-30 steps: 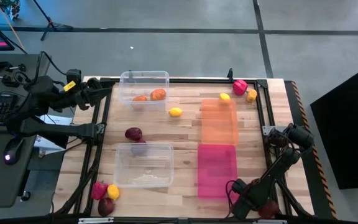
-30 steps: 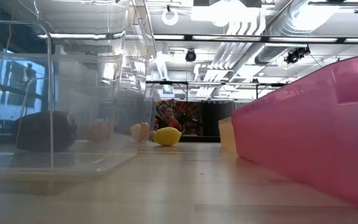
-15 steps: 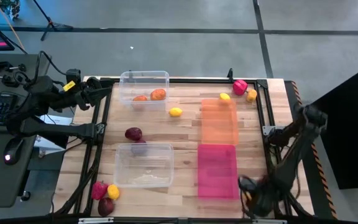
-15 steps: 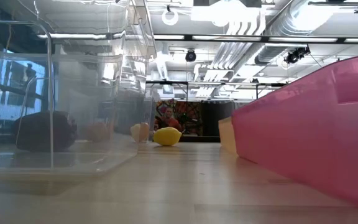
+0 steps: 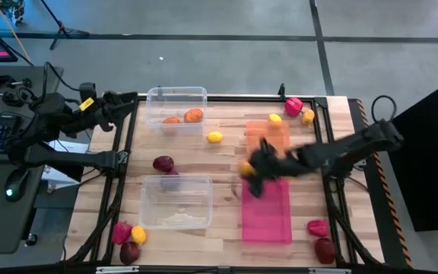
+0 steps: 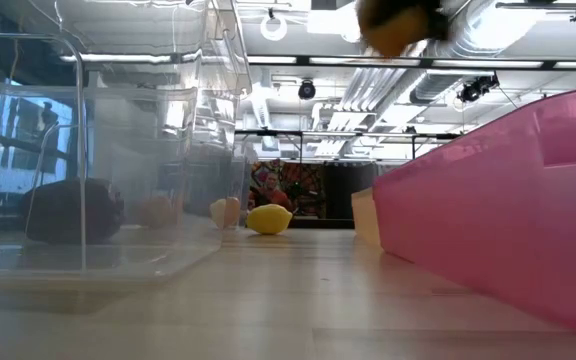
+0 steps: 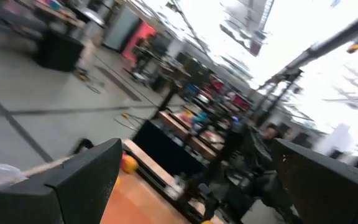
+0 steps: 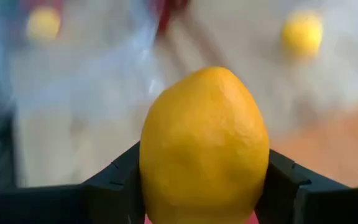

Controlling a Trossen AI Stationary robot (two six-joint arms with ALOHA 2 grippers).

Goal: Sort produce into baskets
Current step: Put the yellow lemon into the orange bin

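My right gripper (image 5: 249,172) is shut on a yellow-orange lemon-shaped piece (image 8: 204,143), in the air over the table's middle, beside the left edges of the orange basket (image 5: 268,148) and the pink basket (image 5: 266,211). The piece also shows at the top of the low view (image 6: 398,25). My left gripper (image 5: 126,101) waits open and empty at the far left edge. The far clear basket (image 5: 177,97) holds two orange pieces. The near clear basket (image 5: 176,202) stands at the near left. My right gripper pinches the lemon-shaped piece's two sides between its two fingers (image 8: 114,180), at about the piece's widest part (image 8: 154,168). The piece's pointed end sticks out past the fingertips. It is lifted clear of the table and the baskets.
Loose pieces lie on the wood: a yellow one (image 5: 215,137), two maroon ones (image 5: 163,164), three at the far right corner (image 5: 293,106), three at the near left corner (image 5: 130,242), and two at the near right (image 5: 322,237). A dark frame edges the table.
My right gripper has risen from the near right corner with the yellow-orange piece and swung fast toward the table's left and far side, to over the middle. The piece has been lifted clear of the table. Two pieces stay at the near right corner.
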